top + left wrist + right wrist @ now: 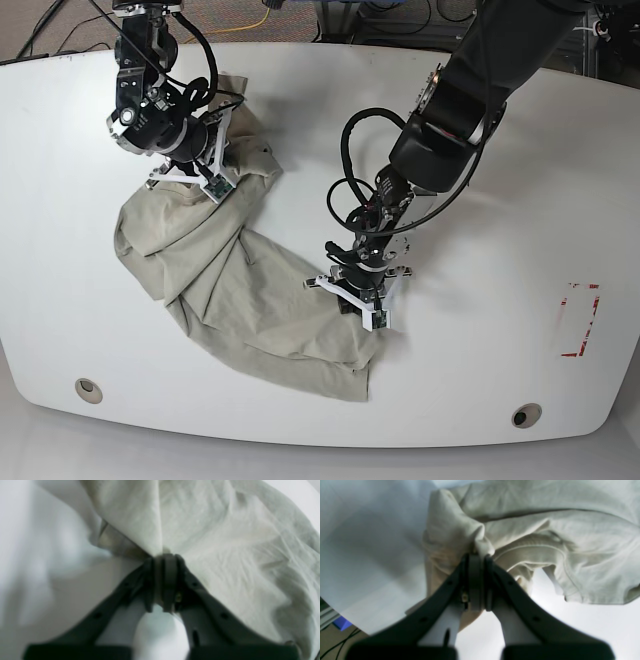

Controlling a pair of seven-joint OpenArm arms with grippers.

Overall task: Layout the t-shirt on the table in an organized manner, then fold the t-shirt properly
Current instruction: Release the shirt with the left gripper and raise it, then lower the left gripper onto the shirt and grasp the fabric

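My two arms block part of the khaki t-shirt [270,300], wrinkled and bunched; left gripper [158,557] and right gripper [480,557] each pinch its cloth

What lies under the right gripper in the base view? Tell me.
Bunched folds of the t-shirt show around it; the patch directly beneath is covered, so I cannot tell.

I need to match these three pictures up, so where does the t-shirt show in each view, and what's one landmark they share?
Left wrist view: the t-shirt fills the top and right, pinched between the left fingers.
Right wrist view: it runs from lower left of centre to the upper right, pinched between the right fingers.
Base view: it spreads from upper left to lower centre.
Shared landmark: the white tabletop.
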